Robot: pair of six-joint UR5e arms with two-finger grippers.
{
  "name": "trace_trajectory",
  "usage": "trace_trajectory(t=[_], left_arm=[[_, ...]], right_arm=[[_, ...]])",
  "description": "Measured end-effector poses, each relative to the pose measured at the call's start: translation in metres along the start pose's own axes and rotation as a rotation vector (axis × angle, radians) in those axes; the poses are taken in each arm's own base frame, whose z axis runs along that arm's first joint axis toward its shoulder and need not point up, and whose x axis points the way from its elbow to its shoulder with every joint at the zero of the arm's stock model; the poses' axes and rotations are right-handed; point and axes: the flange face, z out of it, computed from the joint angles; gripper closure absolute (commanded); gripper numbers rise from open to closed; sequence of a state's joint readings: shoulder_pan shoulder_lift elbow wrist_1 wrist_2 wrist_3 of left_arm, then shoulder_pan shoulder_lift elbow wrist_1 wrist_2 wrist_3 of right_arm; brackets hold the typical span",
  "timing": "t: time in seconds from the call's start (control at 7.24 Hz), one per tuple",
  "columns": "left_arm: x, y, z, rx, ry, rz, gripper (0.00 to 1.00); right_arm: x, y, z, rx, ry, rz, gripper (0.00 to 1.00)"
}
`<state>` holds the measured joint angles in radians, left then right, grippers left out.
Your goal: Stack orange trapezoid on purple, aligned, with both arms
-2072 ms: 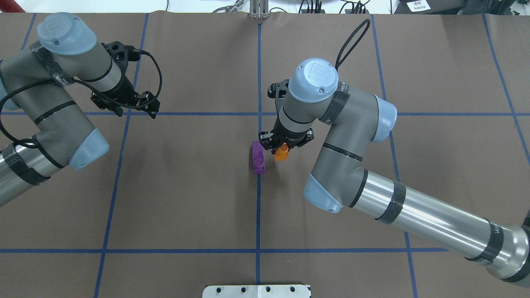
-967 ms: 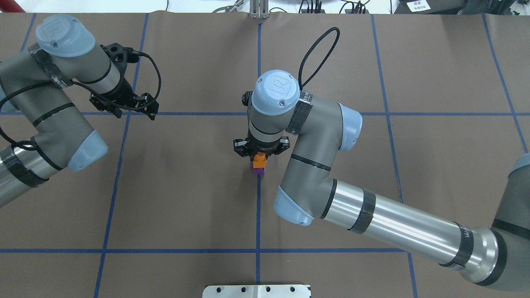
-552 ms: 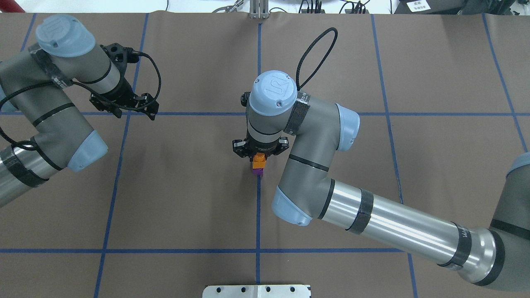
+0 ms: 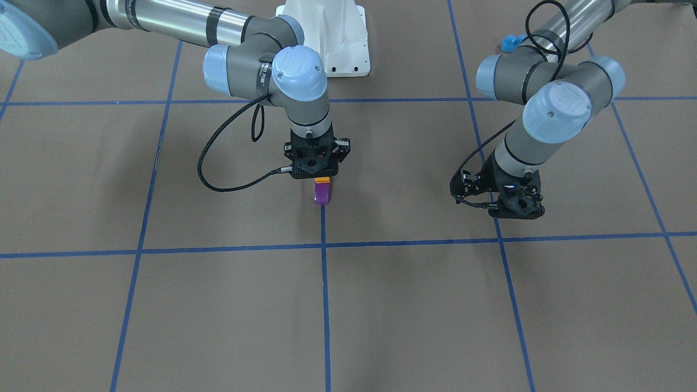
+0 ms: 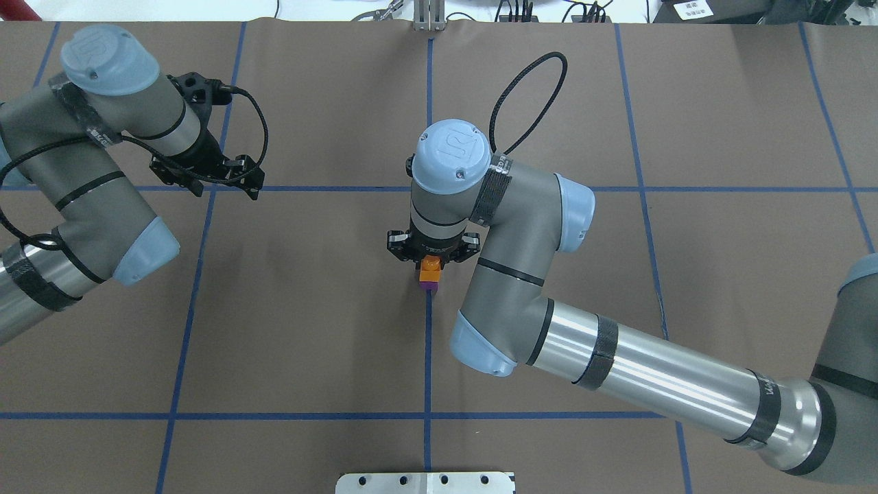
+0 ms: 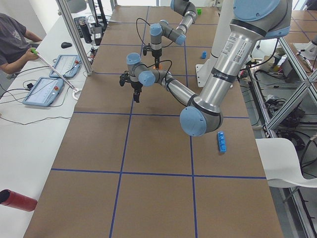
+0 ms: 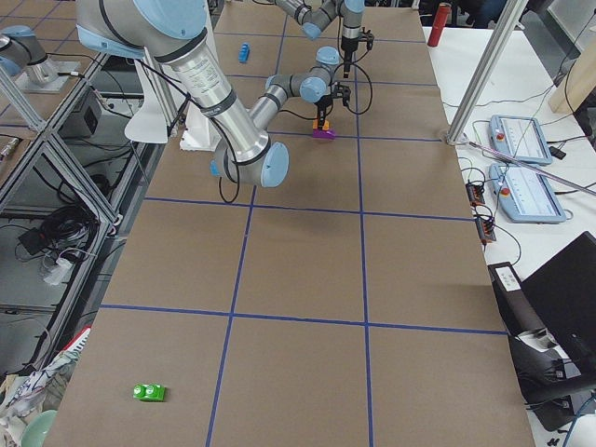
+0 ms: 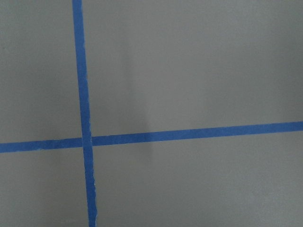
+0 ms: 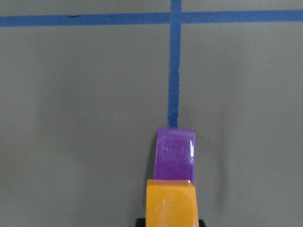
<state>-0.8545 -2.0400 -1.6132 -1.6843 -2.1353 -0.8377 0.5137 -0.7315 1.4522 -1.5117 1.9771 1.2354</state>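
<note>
Orange trapezoid atop purple, gripped by right pincer (brown table, blue tape).

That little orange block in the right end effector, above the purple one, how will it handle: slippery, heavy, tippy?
Probably stiff and light: the orange trapezoid looks like small moulded plastic. Its glossy faces suggest it may slip in the right end effector. On the equally small purple block, it could tip if nudged before it seats.
</note>
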Motion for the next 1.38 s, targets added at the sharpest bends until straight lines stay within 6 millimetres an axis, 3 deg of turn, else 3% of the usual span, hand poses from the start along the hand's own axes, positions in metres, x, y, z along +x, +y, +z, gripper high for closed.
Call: trace_trajectory(t=[0.55,0.69,0.83,1.38], left_arm=[[0.0044,-0.0002,-0.0045,0.006,0.005,-0.002,0.01],[0.0053,0.0,-0.0057,0.008,0.006,-0.002,0.01],[0.0066,0.0002,-0.0073,0.01,0.009,-0.002,0.01],[0.0096,0.0012,-0.0104,0.013,0.013,0.001,0.01]], right_arm=[[-0.0006,0.006,0.0082,0.013,0.015,0.028,1.0],[0.0001,0.0062,0.0092,0.015,0.018,0.029,0.94],[0.0008,0.0061,0.0098,0.02,0.02,0.028,0.01],[-0.0005,0.0048,0.0018,0.057,0.01,0.017,0.0]])
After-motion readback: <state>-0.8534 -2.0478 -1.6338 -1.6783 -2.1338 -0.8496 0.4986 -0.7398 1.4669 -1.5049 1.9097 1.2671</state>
